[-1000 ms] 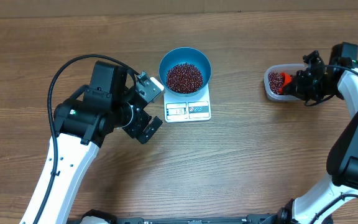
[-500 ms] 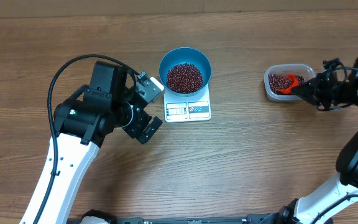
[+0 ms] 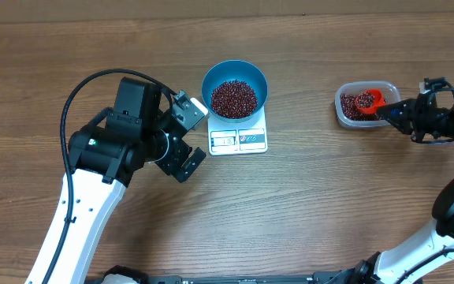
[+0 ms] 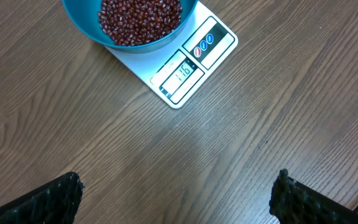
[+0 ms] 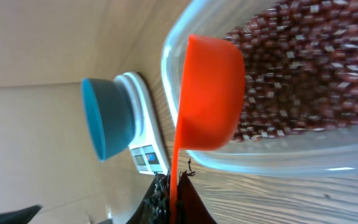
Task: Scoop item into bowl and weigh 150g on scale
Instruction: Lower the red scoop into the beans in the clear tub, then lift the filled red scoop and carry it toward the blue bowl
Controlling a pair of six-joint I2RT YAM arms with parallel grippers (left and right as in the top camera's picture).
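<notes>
The blue bowl stands on the white scale, holding a heap of dark red beans. My left gripper hovers open just left of the scale, and in the left wrist view the left gripper has only bare wood between its fingers. The bowl and scale lie ahead of it. My right gripper is shut on the handle of an orange scoop. The scoop carries beans over the clear tub. In the right wrist view the scoop sits at the tub's rim above the right gripper.
The clear tub at the right holds more loose beans. Bare wooden table lies between the tub and the scale. The left arm's black cable loops over the table at the left.
My right arm has drawn back to the right. The scoop has moved from the tub's left end to its middle and now sits level with beans in it. The left arm has not moved.
</notes>
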